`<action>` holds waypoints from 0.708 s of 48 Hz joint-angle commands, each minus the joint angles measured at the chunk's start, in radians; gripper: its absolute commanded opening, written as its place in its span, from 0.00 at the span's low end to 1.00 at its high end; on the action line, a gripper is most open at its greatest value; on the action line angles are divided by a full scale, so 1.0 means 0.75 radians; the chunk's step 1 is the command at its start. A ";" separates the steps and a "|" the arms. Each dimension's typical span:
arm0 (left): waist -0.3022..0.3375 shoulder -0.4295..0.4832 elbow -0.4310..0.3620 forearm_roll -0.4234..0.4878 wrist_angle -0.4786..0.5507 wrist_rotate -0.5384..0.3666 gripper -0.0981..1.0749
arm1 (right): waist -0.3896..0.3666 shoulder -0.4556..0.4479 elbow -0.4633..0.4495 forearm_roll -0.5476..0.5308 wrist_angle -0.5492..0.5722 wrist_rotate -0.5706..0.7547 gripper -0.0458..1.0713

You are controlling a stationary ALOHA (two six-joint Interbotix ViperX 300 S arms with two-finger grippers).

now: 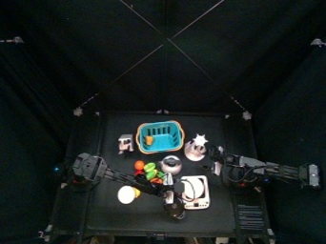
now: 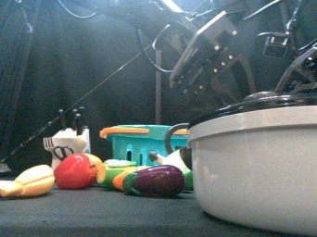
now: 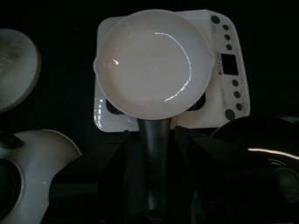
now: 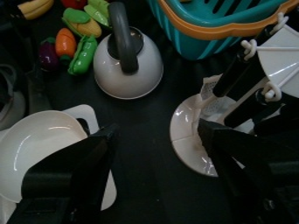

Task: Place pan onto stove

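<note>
Left wrist view, left gripper [image 3: 156, 179] open around pan [image 3: 149, 59] handle, over stove [image 3: 225, 66]; right gripper [image 4: 152, 166] open

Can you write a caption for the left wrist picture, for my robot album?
The left gripper is open around the pan's dark handle, right over the white stove.

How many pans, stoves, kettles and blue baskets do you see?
pan: 1
stove: 1
kettle: 1
blue basket: 1
Total: 4
</note>
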 commanded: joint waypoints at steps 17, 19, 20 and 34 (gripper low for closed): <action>0.006 -0.252 0.110 0.072 0.010 -0.016 0.80 | -0.002 0.004 -0.043 0.002 -0.006 0.004 0.95; 0.006 -0.274 0.127 0.072 0.002 -0.018 0.80 | -0.002 0.002 -0.045 0.002 -0.008 0.004 0.95; 0.006 -0.286 0.135 0.072 0.002 -0.018 0.80 | 0.000 0.004 -0.045 0.002 -0.010 0.004 0.95; 0.012 -0.409 0.252 0.072 -0.008 -0.033 0.79 | 0.004 0.002 -0.041 0.000 -0.031 0.000 0.95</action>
